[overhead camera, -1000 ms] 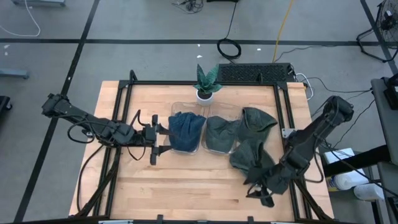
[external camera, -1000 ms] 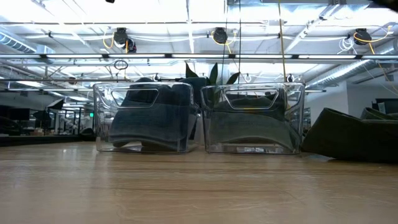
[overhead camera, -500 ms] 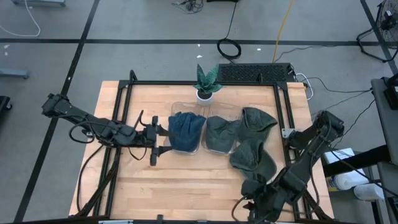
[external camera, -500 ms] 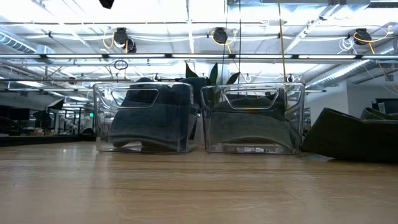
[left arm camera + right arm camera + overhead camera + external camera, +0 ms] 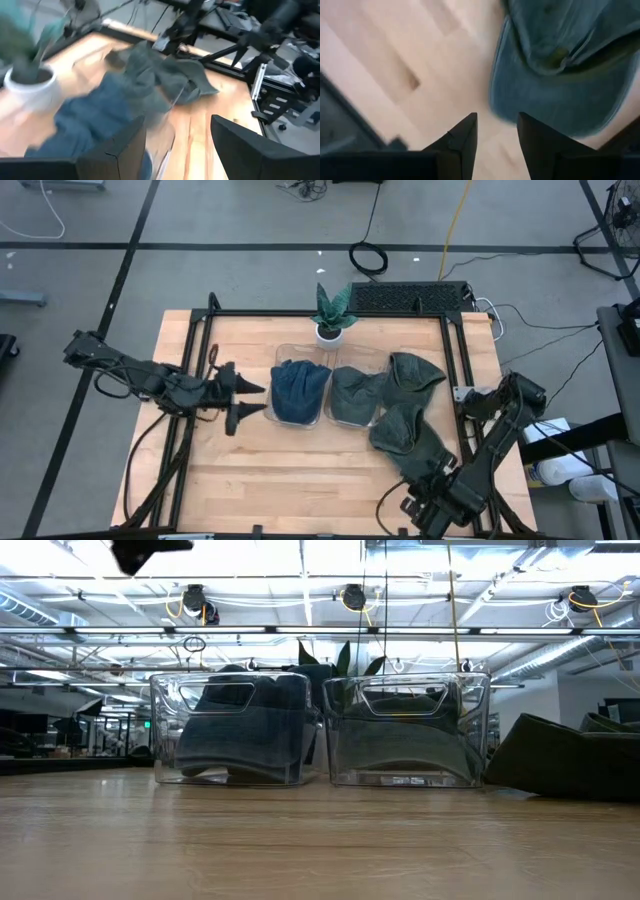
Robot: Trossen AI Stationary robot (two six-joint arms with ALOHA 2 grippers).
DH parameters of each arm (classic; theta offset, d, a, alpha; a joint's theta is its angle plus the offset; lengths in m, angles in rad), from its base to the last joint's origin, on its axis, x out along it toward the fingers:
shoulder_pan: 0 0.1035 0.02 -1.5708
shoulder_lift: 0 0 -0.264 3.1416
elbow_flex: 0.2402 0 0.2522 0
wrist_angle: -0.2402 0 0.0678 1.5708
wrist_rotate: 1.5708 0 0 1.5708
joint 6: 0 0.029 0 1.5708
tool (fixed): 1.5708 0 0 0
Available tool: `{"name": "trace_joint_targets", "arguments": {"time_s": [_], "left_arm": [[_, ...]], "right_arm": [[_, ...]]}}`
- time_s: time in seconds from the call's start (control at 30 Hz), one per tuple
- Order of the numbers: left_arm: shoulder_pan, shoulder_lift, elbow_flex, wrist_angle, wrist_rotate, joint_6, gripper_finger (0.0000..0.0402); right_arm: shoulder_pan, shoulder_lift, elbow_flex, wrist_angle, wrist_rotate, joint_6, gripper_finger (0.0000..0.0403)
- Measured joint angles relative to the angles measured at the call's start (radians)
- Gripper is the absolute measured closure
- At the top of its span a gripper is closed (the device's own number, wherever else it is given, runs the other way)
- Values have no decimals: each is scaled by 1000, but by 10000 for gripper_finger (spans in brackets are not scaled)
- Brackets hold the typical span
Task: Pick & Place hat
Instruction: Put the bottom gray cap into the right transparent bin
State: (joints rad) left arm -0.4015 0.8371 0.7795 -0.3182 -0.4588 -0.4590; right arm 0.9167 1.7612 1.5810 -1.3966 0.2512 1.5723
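Note:
A blue hat (image 5: 300, 390) lies in the left clear bin (image 5: 165, 730), and a green hat (image 5: 352, 395) in the right clear bin (image 5: 478, 730). Two more green hats rest flat on the table, one at the far right (image 5: 415, 372) and one nearer (image 5: 405, 435), the nearer also showing in the right wrist view (image 5: 560, 75). My left gripper (image 5: 256, 398) is open, level, just left of the blue hat's bin. My right gripper (image 5: 497, 145) is open, points down over bare wood beside the nearer hat's brim (image 5: 500, 95), and holds nothing.
A potted plant (image 5: 330, 315) stands behind the bins at the table's far edge. Black frame rails (image 5: 190, 360) run along the table's left and right sides. Bare wood (image 5: 300, 480) spans the near half of the table.
My right arm has shifted a little and its gripper has tipped over from slanting to pointing down beside the nearer green hat. My left gripper has drawn back a little toward the table's left edge and rolled. No hat has moved.

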Motion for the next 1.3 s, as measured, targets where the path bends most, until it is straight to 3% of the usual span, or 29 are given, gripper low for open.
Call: {"name": "trace_joint_targets", "arguments": {"time_s": [0.1, 0.23, 0.53, 0.8, 1.17, 1.3], "left_arm": [[0, -31, 0, -80, 12, -87, 172], [-9, -42, 0, -115, 22, -131, 172], [-40, -38, 0, -107, 37, -178, 172], [-41, -38, 0, -114, 92, -187, 172], [-42, -38, 0, -118, 94, -187, 172], [-41, -38, 0, -120, 95, -199, 172]], "right_arm": [[2, -1, -8, -12, 64, 22, 278], [-18, -1, -46, 18, 67, 12, 278], [-66, 0, -253, 331, 64, -37, 278], [-93, -1, -328, 362, 64, -38, 278], [-118, 15, -451, 488, 58, -50, 278], [-131, 40, -470, 517, 9, -65, 294]]}}
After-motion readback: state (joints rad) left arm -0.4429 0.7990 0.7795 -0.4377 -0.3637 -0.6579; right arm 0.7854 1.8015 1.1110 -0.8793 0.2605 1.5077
